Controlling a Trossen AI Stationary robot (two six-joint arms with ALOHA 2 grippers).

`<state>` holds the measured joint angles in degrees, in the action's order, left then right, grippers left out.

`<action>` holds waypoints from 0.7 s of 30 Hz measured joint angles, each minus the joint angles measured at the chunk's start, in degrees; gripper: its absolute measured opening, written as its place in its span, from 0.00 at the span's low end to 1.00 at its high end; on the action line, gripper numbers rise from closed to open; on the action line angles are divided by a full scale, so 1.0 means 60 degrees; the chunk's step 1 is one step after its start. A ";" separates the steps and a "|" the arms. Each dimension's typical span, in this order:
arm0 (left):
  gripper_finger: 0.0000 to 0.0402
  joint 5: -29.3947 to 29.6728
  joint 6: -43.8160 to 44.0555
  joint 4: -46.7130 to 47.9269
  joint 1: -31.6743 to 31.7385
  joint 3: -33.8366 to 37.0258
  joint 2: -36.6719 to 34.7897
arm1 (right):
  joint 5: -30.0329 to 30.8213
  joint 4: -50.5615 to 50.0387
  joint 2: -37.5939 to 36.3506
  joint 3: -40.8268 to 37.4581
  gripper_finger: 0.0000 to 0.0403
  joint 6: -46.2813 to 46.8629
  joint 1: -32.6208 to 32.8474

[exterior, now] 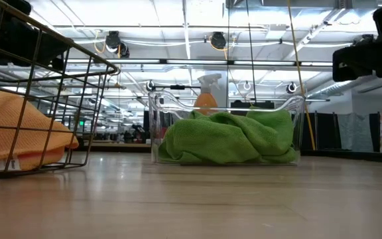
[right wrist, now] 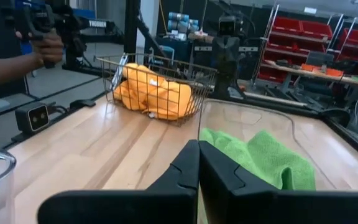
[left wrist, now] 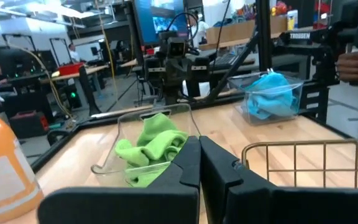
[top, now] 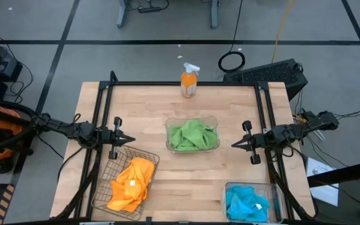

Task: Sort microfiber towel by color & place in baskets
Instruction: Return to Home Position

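High view: left end effector point(top: 129, 139) and right end effector point(top: 236, 144) both pinched together, empty, above counter point(top: 192, 181). Best to withdraw level, avoiding wire basket point(top: 108, 167) rim.

Table point(top: 230, 169): pale wood planks
Spray bottle point(top: 189, 81): orange, white trigger, upright at the table's far edge
Cable point(top: 231, 61): coiled on the floor behind
Person's hand point(right wrist: 45, 46): gripping a dark handle

Blue-towel bin point(top: 225, 197) cropped below, wire basket point(exterior: 58, 93) cropped at left
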<state>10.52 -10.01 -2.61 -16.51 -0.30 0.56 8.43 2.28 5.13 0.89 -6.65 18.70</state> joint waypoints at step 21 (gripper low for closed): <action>0.00 0.0434 -0.0654 -0.0004 0.0163 0.0007 -0.0091 | -0.1464 -0.0244 -0.0322 -0.0004 0.00 -0.0515 -0.1124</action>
<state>13.13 -13.93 -2.63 -15.54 -0.25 0.01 -0.35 0.82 3.19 0.86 -9.75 11.95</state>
